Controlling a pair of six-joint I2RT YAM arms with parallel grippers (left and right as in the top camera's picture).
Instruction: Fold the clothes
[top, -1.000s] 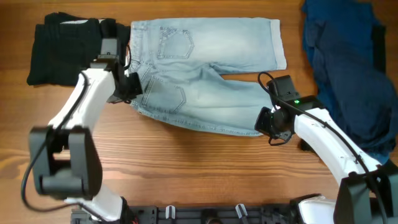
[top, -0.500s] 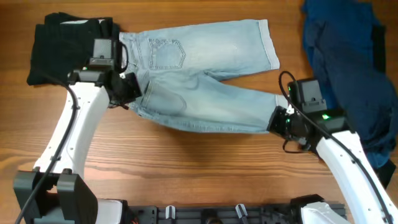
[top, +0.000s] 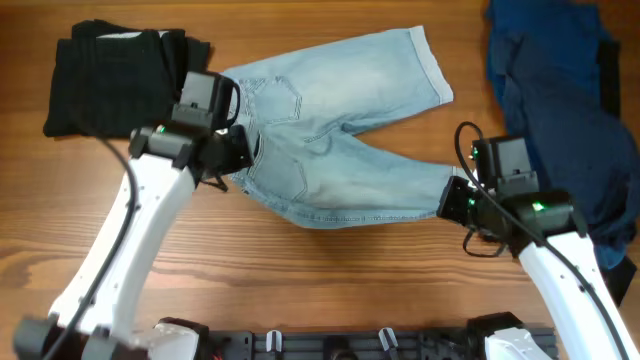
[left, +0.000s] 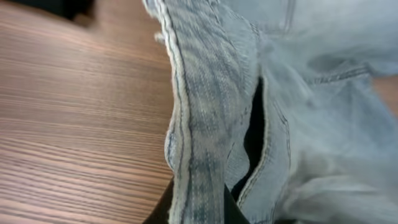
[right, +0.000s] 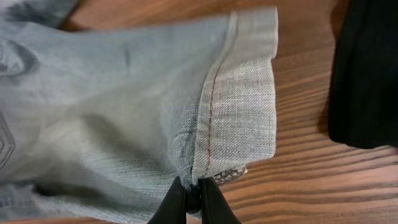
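Both ends taken! The shorts (top: 340, 140) were held stretched across the middle of the table (top: 300, 290): waistband (left: 193, 124) pinched tight in the left gripper (left: 198, 208), near cuff (right: 239, 118) clamped by the right gripper (right: 193, 194), presumably so the cloth could be laid flat for folding.

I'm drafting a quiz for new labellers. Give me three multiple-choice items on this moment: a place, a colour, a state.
1. The black folded garment lies: A) on the left arm's side; B) on the right arm's side; C) under the denim shorts.
2. The garment by the right arm is: A) red; B) white; C) navy.
3. The right gripper has its fingers: A) open, empty; B) shut on the shorts' cuffed hem; C) shut on the black garment.
A, overhead shows it there; C, plainly dark blue; B, the wrist view shows the hem pinched.
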